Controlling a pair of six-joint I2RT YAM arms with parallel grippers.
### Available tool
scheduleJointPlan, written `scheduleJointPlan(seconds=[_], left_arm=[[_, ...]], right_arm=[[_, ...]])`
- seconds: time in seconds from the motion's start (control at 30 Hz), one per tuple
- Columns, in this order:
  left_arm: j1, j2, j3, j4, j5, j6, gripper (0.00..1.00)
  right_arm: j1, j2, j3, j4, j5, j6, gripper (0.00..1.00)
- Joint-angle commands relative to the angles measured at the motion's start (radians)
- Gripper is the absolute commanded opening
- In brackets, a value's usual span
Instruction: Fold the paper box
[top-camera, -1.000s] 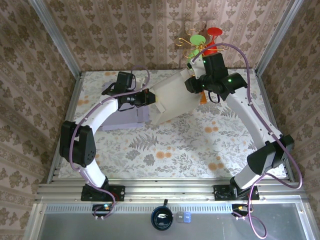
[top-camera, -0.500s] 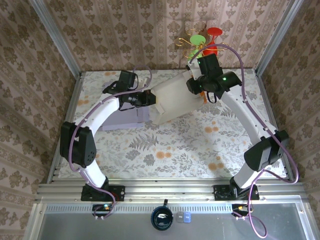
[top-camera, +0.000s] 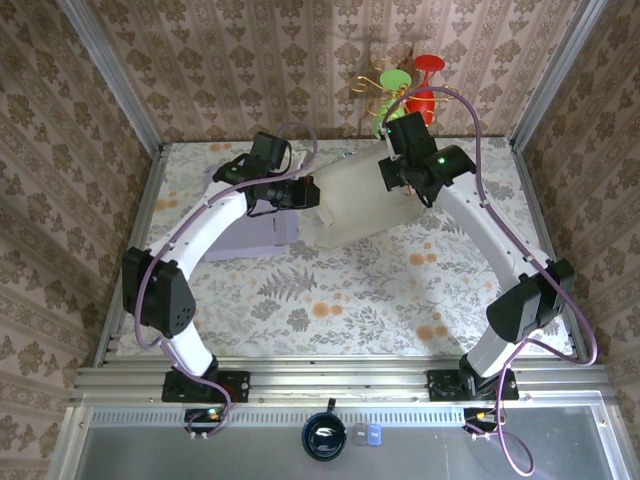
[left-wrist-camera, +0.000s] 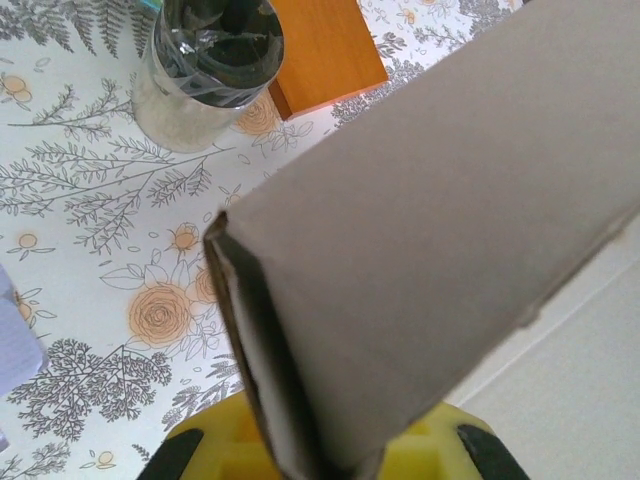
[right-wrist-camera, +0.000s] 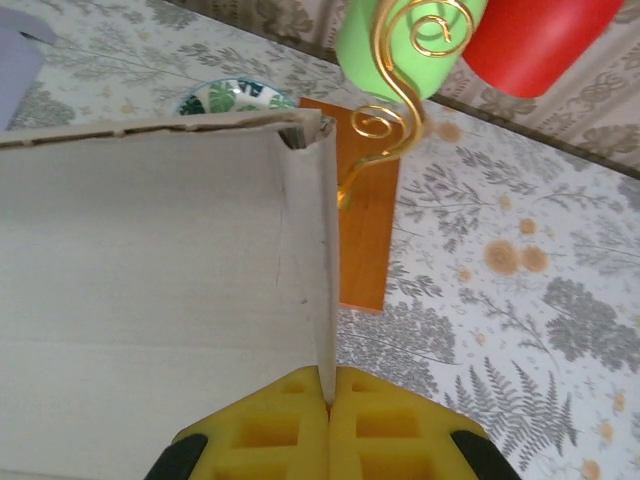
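The pale cardboard paper box (top-camera: 355, 203) is held up between both arms at the back of the table. My left gripper (top-camera: 312, 193) is shut on its left folded edge; in the left wrist view the doubled flap (left-wrist-camera: 262, 370) runs down between the yellow pads (left-wrist-camera: 220, 450). My right gripper (top-camera: 392, 172) is shut on the box's right side wall (right-wrist-camera: 322, 270), whose thin edge is pinched between the yellow pads (right-wrist-camera: 270, 425). The box's open inside (right-wrist-camera: 140, 260) faces the right wrist camera.
A lavender box (top-camera: 245, 235) lies on the floral table (top-camera: 360, 290) left of the paper box. An orange block (right-wrist-camera: 365, 230), a patterned bowl (right-wrist-camera: 235, 97), a green cup (top-camera: 392, 82) and a red cup (top-camera: 428, 70) on a gold wire stand sit at the back. A metallic cylinder (left-wrist-camera: 205, 75) stands nearby.
My right gripper moved slightly right and closed onto the box's right wall. The left gripper shifted slightly right and back with the box, which now sits more upright.
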Motion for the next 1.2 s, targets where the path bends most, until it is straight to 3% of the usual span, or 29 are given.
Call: scheduleJointPlan(seconds=[0.0, 0.13, 0.33, 0.53, 0.8, 0.97, 1.17], left_arm=[[-0.028, -0.003, 0.063, -0.071, -0.044, 0.034, 0.0], [-0.037, 0.013, 0.095, -0.09, -0.05, 0.039, 0.0], [-0.044, 0.027, 0.121, -0.111, -0.047, 0.05, 0.0], [-0.047, 0.028, 0.121, -0.118, -0.044, 0.059, 0.0], [-0.047, 0.028, 0.126, -0.125, -0.054, 0.058, 0.0], [-0.05, 0.029, 0.139, -0.131, -0.075, 0.041, 0.0], [-0.064, 0.044, 0.17, -0.149, -0.092, 0.025, 0.0]], right_arm=[[0.016, 0.04, 0.032, -0.06, 0.152, 0.093, 0.0], [0.015, 0.041, 0.037, -0.067, 0.138, 0.105, 0.0], [-0.009, 0.065, 0.086, -0.086, 0.071, 0.108, 0.15], [-0.031, 0.09, 0.13, -0.095, -0.004, 0.111, 0.22], [-0.045, 0.105, 0.147, -0.116, -0.027, 0.124, 0.17], [-0.022, 0.101, 0.117, -0.133, 0.084, 0.154, 0.03], [0.01, 0.139, 0.151, -0.237, 0.418, 0.316, 0.0]])
